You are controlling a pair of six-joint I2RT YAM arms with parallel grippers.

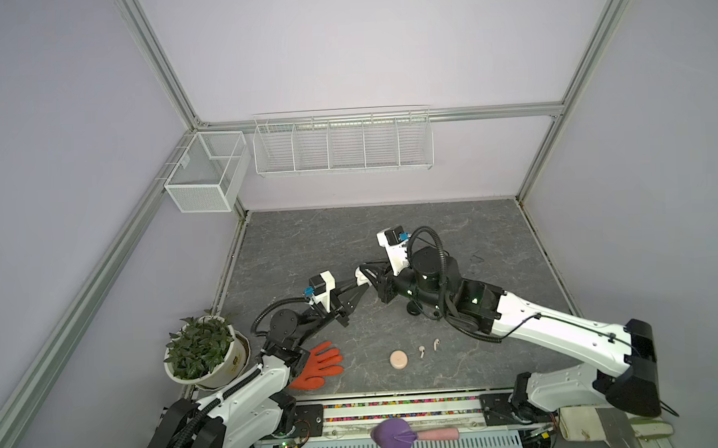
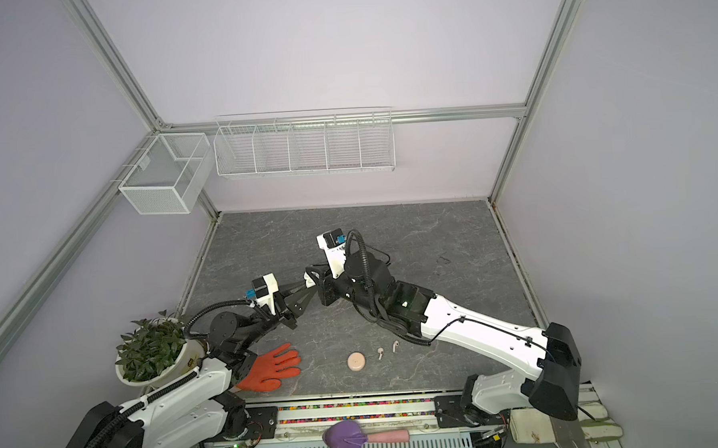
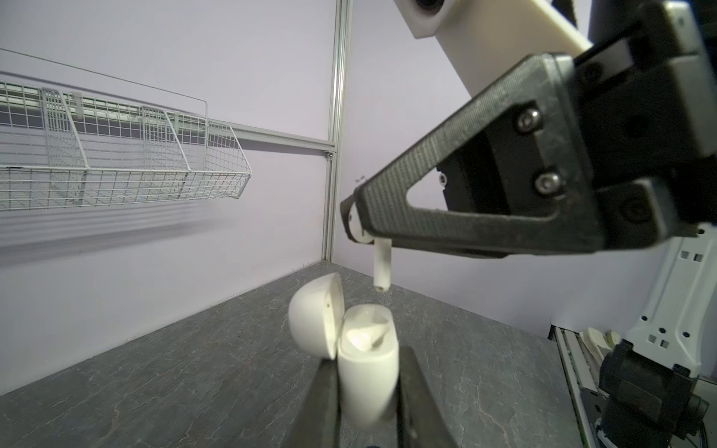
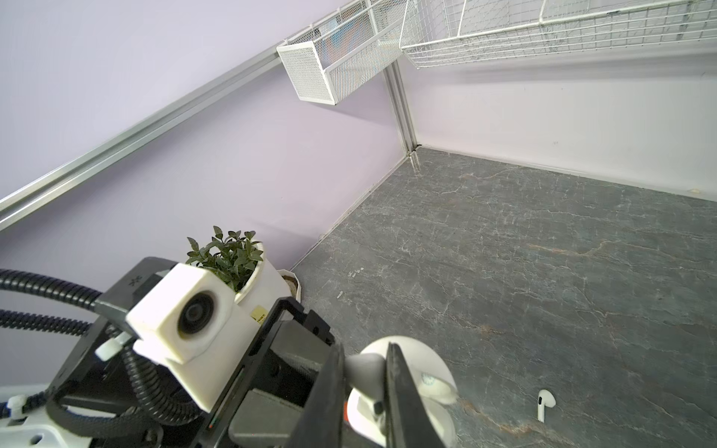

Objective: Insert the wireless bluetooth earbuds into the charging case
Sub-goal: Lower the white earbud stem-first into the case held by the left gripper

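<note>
My left gripper (image 3: 368,366) is shut on the white charging case (image 3: 368,372), which stands upright with its lid (image 3: 314,314) swung open. Just above the case's opening hangs a white earbud (image 3: 382,267), stem down and clear of the case. My right gripper (image 4: 364,372) is shut on that earbud (image 4: 362,370) by its head. In both top views the two grippers meet mid-table at the case (image 1: 364,279) (image 2: 308,282). Another white earbud (image 4: 544,403) lies on the table. Two white earbuds (image 1: 421,350) (image 1: 436,344) lie near the front beside a pink puck (image 1: 398,359).
A potted plant (image 1: 207,352) stands at the front left, with an orange glove (image 1: 319,364) beside it. A purple scoop (image 1: 393,435) lies past the front edge. Wire baskets (image 1: 341,144) (image 1: 205,173) hang on the walls. Small dark things (image 1: 477,256) lie at the back right.
</note>
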